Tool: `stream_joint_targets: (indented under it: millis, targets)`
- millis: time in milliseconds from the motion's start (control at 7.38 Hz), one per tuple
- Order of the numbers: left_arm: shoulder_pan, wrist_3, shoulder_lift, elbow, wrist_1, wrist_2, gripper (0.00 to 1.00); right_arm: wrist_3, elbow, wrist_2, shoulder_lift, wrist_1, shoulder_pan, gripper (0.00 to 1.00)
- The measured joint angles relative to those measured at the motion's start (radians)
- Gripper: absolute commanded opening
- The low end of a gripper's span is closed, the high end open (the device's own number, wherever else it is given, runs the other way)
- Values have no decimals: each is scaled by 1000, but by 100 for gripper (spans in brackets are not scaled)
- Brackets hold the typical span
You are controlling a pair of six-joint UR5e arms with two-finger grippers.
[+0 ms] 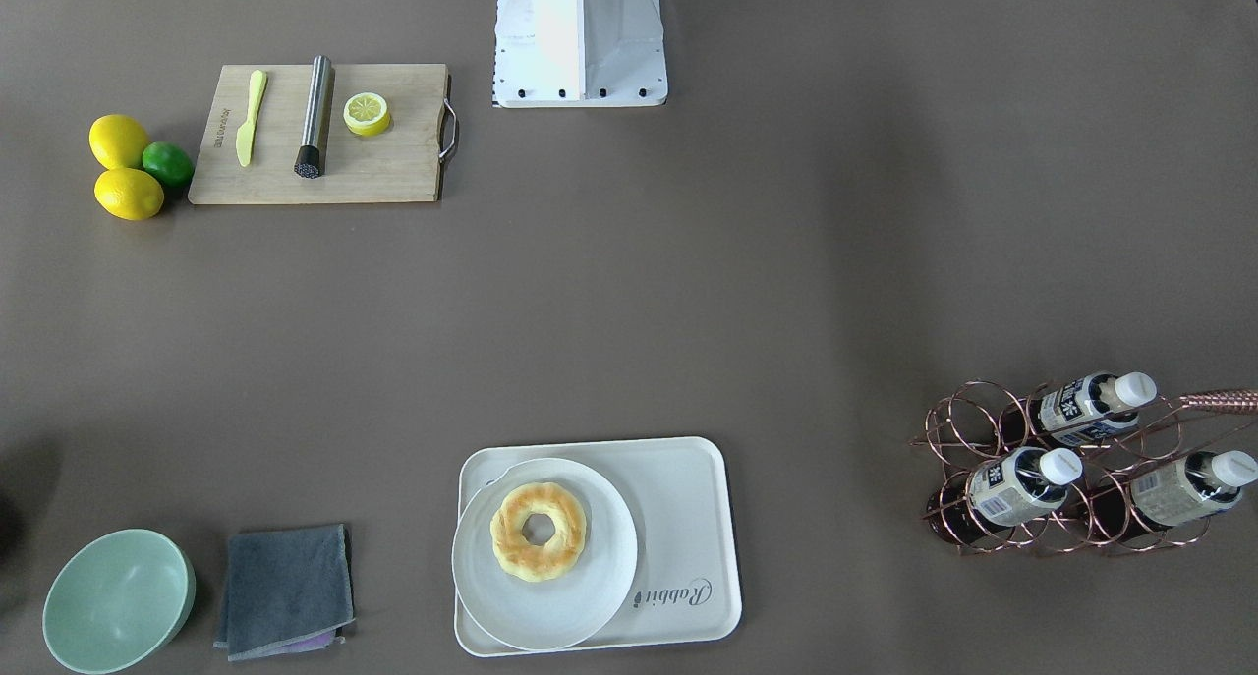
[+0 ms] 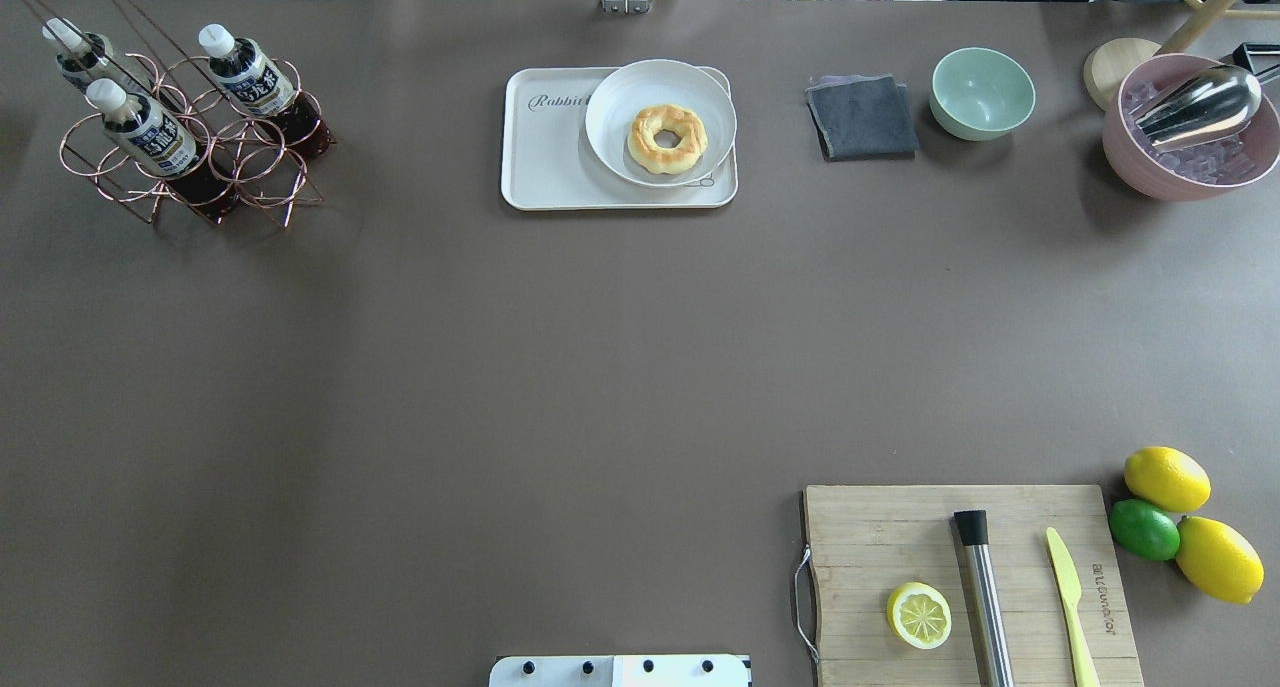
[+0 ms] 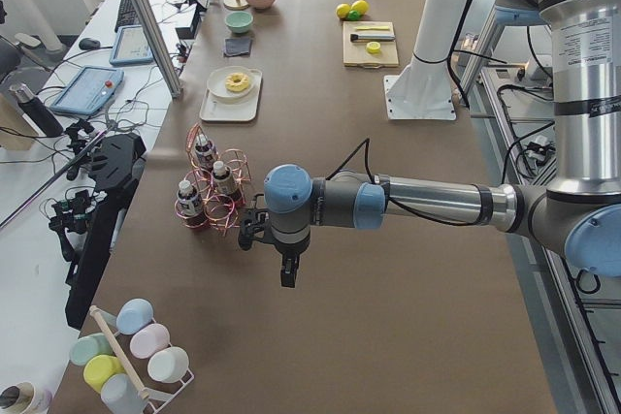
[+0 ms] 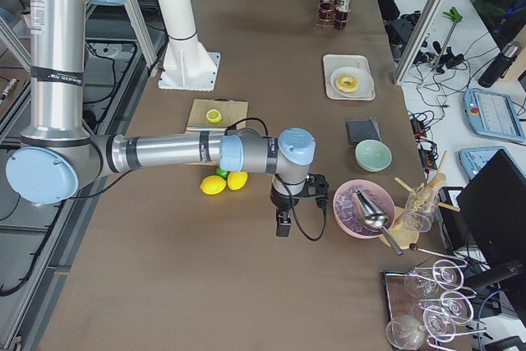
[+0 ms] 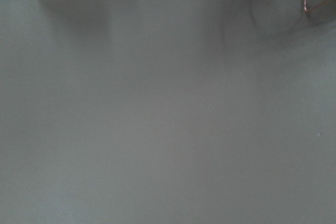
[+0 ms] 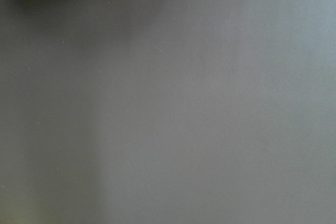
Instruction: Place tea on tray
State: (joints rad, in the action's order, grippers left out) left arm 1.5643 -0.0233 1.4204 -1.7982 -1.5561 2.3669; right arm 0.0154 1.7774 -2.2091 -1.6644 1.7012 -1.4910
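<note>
Three tea bottles point(image 2: 150, 132) with white caps lie tilted in a copper wire rack point(image 2: 190, 182) at the far left of the overhead view; they also show in the front-facing view point(image 1: 1022, 483). The off-white tray point(image 2: 545, 157) sits at the far middle and carries a round white plate point(image 2: 625, 97) with a doughnut point(image 2: 667, 139). My left gripper point(image 3: 288, 273) hangs over bare table just near of the rack, seen only in the left side view. My right gripper point(image 4: 282, 223) hangs beside the pink bowl, seen only in the right side view. I cannot tell whether either is open.
A wooden cutting board point(image 2: 870, 547) holds a lemon half point(image 2: 918, 615), a steel muddler point(image 2: 985, 597) and a yellow knife point(image 2: 1070, 607). Two lemons and a lime point(image 2: 1145, 529) lie beside it. A grey cloth point(image 2: 862, 117), green bowl point(image 2: 982, 92) and pink ice bowl point(image 2: 1190, 127) stand far right.
</note>
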Motion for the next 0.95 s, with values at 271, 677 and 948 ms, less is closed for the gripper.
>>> stream_joint_targets:
  millis: [271,677,948]
  targets:
    - [1,10,5,12,-26,-3,98,0,1,0,0,0,0,100]
    - [1,7,80,32,-51,1,98,-2,2,-4,1,2,0,100]
    - [0,0,106,42,-97,-3,98,-4,15,-7,11,-1,1,100]
